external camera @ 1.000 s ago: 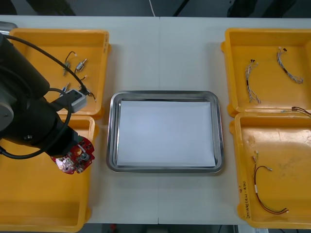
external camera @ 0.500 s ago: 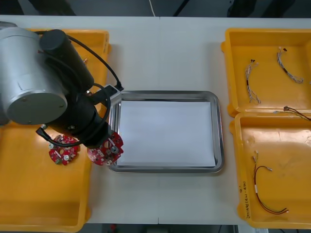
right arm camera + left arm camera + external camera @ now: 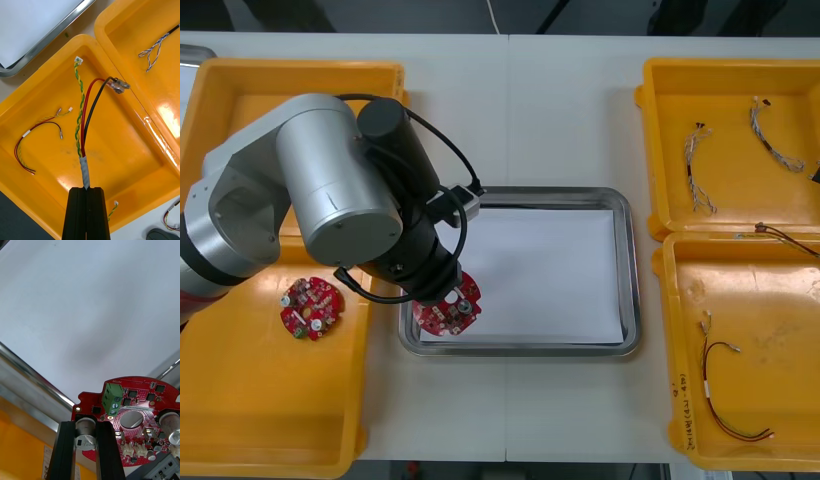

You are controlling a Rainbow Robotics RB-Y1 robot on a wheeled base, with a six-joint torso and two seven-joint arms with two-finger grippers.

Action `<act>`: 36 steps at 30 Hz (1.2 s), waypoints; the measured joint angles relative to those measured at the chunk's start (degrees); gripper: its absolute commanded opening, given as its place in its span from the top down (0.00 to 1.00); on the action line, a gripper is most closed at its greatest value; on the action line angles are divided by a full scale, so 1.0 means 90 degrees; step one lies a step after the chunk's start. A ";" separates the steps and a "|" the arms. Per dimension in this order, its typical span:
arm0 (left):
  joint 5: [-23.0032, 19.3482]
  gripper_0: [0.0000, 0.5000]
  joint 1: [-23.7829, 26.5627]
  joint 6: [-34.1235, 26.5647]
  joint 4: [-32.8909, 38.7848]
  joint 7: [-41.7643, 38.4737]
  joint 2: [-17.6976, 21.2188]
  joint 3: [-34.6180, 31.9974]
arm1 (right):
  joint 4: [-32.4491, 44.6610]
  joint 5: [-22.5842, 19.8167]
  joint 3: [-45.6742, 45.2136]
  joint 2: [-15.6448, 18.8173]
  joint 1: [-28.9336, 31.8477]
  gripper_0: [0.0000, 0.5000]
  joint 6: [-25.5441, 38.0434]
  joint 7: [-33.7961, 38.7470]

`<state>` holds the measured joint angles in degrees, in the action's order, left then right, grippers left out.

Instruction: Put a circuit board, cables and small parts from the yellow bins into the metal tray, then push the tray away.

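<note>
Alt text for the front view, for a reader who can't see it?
The left gripper holds a round red circuit board over the near left corner of the white-lined metal tray. A second board lies in the near left yellow bin; the right bins hold cables.

Our left arm [image 3: 330,190] reaches out ahead of us, the grey elbow housing raised and the black wrist [image 3: 405,250] pointing steeply down. Our left gripper [image 3: 87,429] is clamped on a red circuit board [image 3: 131,420], with one black finger [image 3: 66,453] on each side of a silver cylinder at the board's rim. Our right gripper [image 3: 87,191] has its fingers pressed together on the taped end of a cable bundle [image 3: 83,123], which runs on beyond the fingertips.
</note>
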<state>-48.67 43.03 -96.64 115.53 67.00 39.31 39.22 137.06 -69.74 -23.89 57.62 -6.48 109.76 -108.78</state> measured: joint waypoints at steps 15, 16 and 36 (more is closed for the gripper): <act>0.0412 1.00 0.0057 0.0916 -0.0730 -0.0002 -0.0053 0.0843 | 0.0060 -0.0006 0.0056 0.0000 -0.0039 1.00 0.0000 0.0000; 0.0413 1.00 0.0069 0.0979 -0.0786 -0.0002 -0.0053 0.0879 | 0.0060 -0.0006 0.0068 0.0000 -0.0051 1.00 0.0001 0.0000; 0.0487 0.00 0.0127 0.1265 -0.0995 -0.0009 -0.0054 0.1018 | 0.0061 -0.0111 0.0296 0.0000 -0.0315 1.00 0.0001 0.0000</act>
<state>-44.28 44.17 -85.26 106.57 66.92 38.83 48.39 137.61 -70.74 -21.22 57.62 -9.31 109.76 -108.78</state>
